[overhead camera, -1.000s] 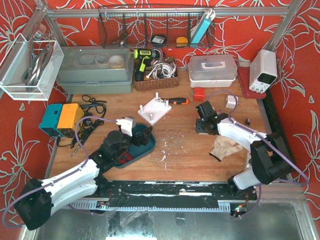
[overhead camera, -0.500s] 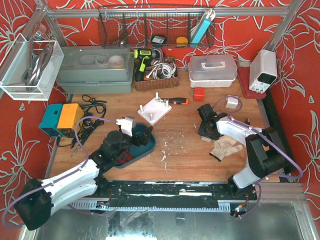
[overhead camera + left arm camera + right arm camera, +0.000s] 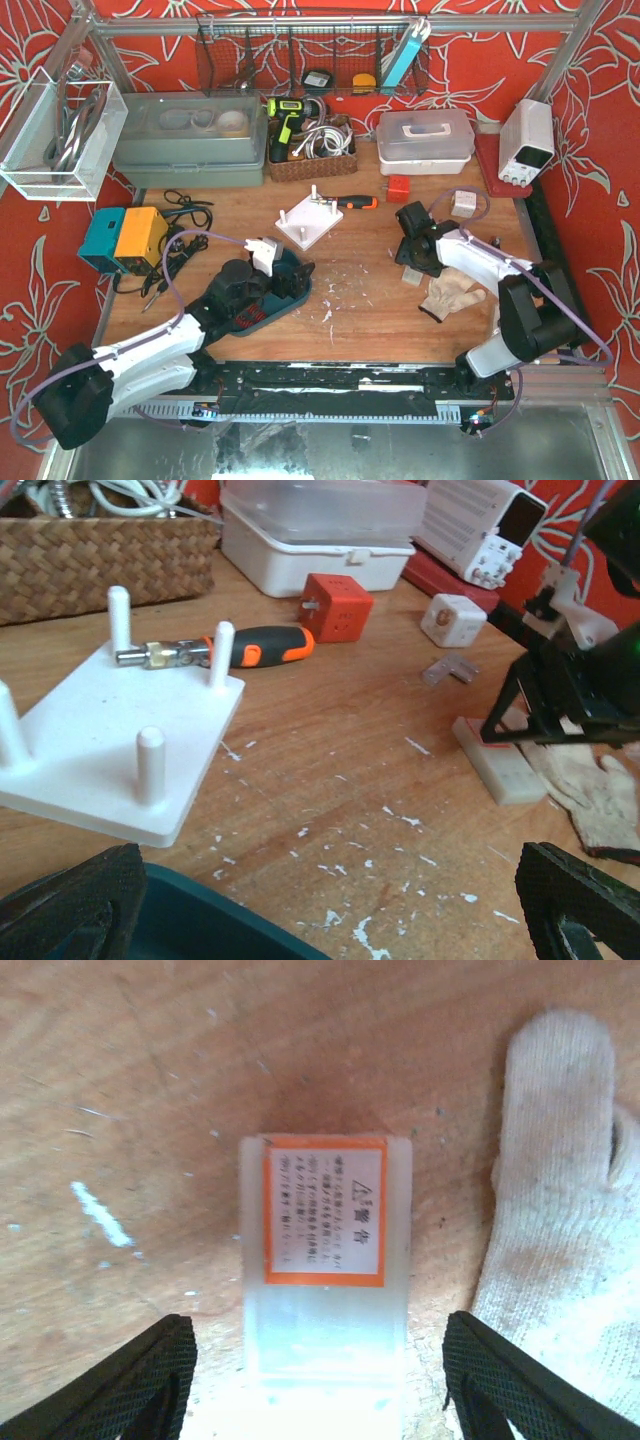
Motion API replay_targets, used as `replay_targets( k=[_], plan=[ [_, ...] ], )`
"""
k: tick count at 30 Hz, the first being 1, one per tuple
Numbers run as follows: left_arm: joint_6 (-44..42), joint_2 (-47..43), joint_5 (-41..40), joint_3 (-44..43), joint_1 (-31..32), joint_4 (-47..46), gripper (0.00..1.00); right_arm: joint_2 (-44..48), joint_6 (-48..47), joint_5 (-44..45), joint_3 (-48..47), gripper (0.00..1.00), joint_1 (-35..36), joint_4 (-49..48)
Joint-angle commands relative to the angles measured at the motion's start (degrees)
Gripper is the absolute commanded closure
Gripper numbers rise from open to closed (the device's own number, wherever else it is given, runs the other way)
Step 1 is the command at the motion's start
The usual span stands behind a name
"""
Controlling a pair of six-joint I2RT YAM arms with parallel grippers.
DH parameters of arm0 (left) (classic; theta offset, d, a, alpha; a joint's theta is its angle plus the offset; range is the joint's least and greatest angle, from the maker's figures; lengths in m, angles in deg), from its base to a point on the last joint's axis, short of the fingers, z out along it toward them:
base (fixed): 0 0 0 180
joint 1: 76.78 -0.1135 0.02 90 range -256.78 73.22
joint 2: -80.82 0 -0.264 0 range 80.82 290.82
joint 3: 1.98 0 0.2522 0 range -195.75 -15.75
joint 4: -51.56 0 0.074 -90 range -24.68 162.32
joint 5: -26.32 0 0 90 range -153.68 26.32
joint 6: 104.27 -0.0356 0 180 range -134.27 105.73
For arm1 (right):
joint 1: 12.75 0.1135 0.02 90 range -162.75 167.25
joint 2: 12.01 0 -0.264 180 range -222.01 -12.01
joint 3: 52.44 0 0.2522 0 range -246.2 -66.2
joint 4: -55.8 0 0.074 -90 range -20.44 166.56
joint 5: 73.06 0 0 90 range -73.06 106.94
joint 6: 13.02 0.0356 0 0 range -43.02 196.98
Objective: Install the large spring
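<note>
Right gripper [image 3: 320, 1365], spread wide, flanks labelled plastic box [image 3: 325, 1260] beside glove [image 3: 560, 1220].

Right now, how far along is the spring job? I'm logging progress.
Nothing looks done: the pegs on the board stand bare. In hand: the right pincer is open astride a labelled box beside the glove; the left pincer hangs open and empty above the tray. Left: grasp the large spring, which I cannot pick out for sure, and seat it.

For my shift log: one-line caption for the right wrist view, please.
Right gripper open above a small clear box with an orange label, white glove beside it.
</note>
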Motion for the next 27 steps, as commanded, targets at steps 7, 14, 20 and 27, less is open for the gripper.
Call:
replay_targets(
  k=[7,14,20,27],
  plan=[
    [-1.31,1.95,7.09,-1.5,0.34,-4.36,0.0,11.21,-26.38,-5.55,-1.19,0.28,0.93,-16.7],
    [-1.48,1.86,9.9,-1.34,0.39,-5.39,0.0,8.24,-47.87,-9.48,-3.76,0.31,1.09,-26.54],
    [-1.46,2.19,12.41,-0.79,0.48,-7.01,0.0,-0.33,-62.84,-18.04,-10.81,0.32,1.08,-25.95],
    [-1.68,3.75,15.38,-1.11,0.86,-8.29,0.0,-12.05,-79.88,-18.85,-20.8,0.34,1.16,-18.27]
  ],
)
